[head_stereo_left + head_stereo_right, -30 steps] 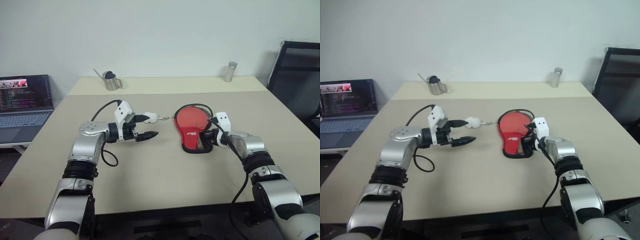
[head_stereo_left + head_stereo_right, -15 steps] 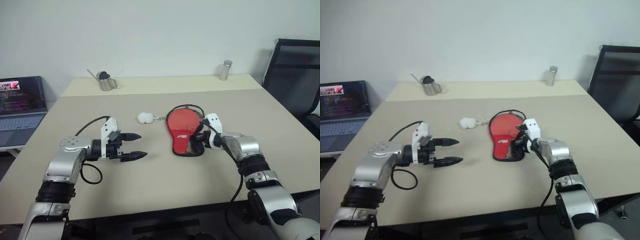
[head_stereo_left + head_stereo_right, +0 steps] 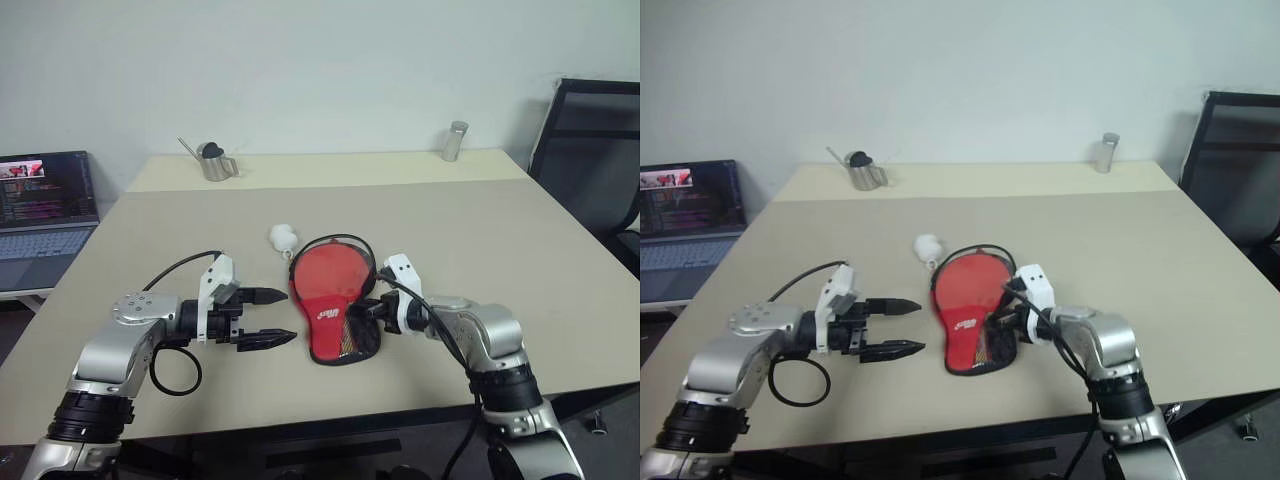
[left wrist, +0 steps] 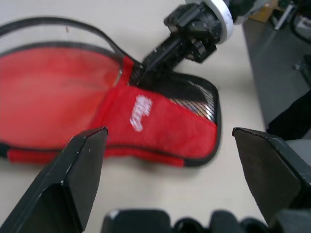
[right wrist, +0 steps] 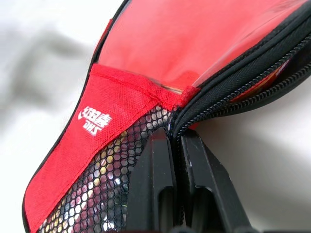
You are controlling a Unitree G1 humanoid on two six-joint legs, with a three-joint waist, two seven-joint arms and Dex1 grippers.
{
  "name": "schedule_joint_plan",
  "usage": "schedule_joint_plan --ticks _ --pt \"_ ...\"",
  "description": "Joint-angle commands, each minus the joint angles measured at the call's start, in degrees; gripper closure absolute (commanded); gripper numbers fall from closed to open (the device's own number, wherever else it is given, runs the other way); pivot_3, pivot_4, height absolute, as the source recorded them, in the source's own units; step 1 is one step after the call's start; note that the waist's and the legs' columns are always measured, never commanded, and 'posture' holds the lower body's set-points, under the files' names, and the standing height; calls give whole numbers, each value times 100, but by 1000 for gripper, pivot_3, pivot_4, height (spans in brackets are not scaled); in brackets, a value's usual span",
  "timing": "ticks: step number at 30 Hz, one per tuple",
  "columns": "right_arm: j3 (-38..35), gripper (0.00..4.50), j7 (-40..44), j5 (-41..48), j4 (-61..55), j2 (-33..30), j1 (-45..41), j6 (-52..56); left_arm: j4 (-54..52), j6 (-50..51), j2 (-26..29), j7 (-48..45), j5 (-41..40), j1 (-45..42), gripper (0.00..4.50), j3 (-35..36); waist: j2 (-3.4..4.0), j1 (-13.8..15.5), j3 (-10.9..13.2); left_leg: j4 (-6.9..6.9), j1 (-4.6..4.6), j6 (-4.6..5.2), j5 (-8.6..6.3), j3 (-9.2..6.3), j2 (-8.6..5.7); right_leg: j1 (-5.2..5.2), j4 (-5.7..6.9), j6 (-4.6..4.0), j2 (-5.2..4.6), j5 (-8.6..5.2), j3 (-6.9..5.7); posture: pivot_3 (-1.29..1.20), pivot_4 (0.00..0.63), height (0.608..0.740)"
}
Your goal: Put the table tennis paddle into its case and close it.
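Observation:
The case [image 3: 330,290] lies flat on the table [image 3: 520,250], red panel with white lettering up and its mesh pocket [image 5: 97,189] toward me. Its zip gapes along the right side. My right gripper [image 3: 368,310] is shut on the case's black zip edge by the mesh pocket, as the right wrist view [image 5: 172,141] shows close up. Just left of the case my left gripper [image 3: 288,317] is open and holds nothing, its fingers [image 4: 77,179] pointing at the red panel. A white fluffy zipper pull [image 3: 282,237] rests beyond the case. The paddle is in the case, its red face showing through the clear window.
At the table's far edge stand a small metal watering can [image 3: 212,163] on the left and a metal shaker [image 3: 455,141] on the right. An open laptop [image 3: 45,215] sits on a side desk to the left. A black chair [image 3: 590,150] is on the right.
My right gripper has dragged the case toward me and to the left, with the white pull trailing behind it. The left gripper has drawn back toward me, still open.

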Motion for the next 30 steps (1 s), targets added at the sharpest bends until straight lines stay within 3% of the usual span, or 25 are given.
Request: schedule_joint_plan --ticks 1,10,24,25,30 --pt "-150 4467 -282 308 -991 235 294 568 -381 134 165 -59 -241 86 0 114 0 -2 0 0 0 0 0 1 0 -1 0 0 0 0 1 0 150 740" --pt "-280 4467 -810 460 -2191 709 1251 1468 -704 344 524 -490 -503 216 0 2 0 6 -1 0 -1 -4 -3 2 0 -3 -7 -4 0 -5 3 0 150 740" --pt "-381 4467 -1074 341 -1938 808 1267 1393 -538 67 542 -495 -307 172 0 -106 0 6 -1 -2 -2 -8 -6 0 1 -5 -12 -10 -1 -9 2 0 150 740" --pt "-429 3944 -1112 317 -1951 819 1250 1388 -541 41 530 -473 -301 191 0 -101 0 6 -1 -2 -2 -8 -6 0 1 -5 -12 -11 -1 -9 2 0 150 740" --pt "-792 2425 -1169 381 -2362 720 982 1646 -542 -107 439 -338 -255 264 0 -104 1 9 0 -3 -2 -8 -6 0 1 -5 -13 -18 -6 -13 2 0 150 740"
